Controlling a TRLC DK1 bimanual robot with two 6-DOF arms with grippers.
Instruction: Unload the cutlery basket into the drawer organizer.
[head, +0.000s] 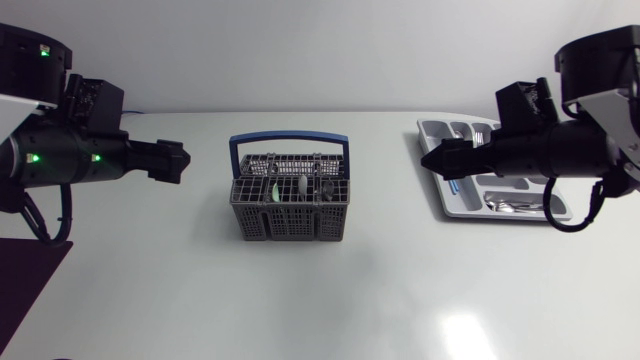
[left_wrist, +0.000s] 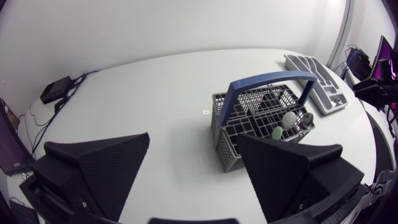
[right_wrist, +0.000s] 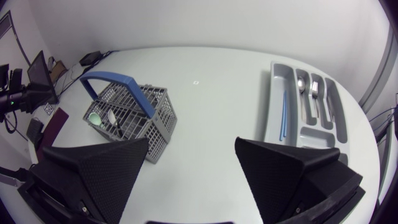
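The grey cutlery basket (head: 290, 205) with a blue handle (head: 290, 141) stands mid-table. It holds several pieces, among them a green-tipped one (left_wrist: 276, 132) and a white-tipped one (left_wrist: 290, 119). The grey drawer organizer (head: 455, 197) lies to the right, with spoons and a fork (right_wrist: 309, 93) and a thin blue stick (right_wrist: 283, 116) in its compartments. My left gripper (head: 177, 161) hovers left of the basket, open and empty. My right gripper (head: 433, 160) hangs over the organizer's left part, open and empty. Each wrist view shows its own broad fingers (left_wrist: 93, 168) (right_wrist: 292, 165) wide apart.
A small black box (left_wrist: 56, 91) with cables sits near the table's far edge on the left arm's side. The white tabletop (head: 400, 290) runs bare from the basket to the near edge.
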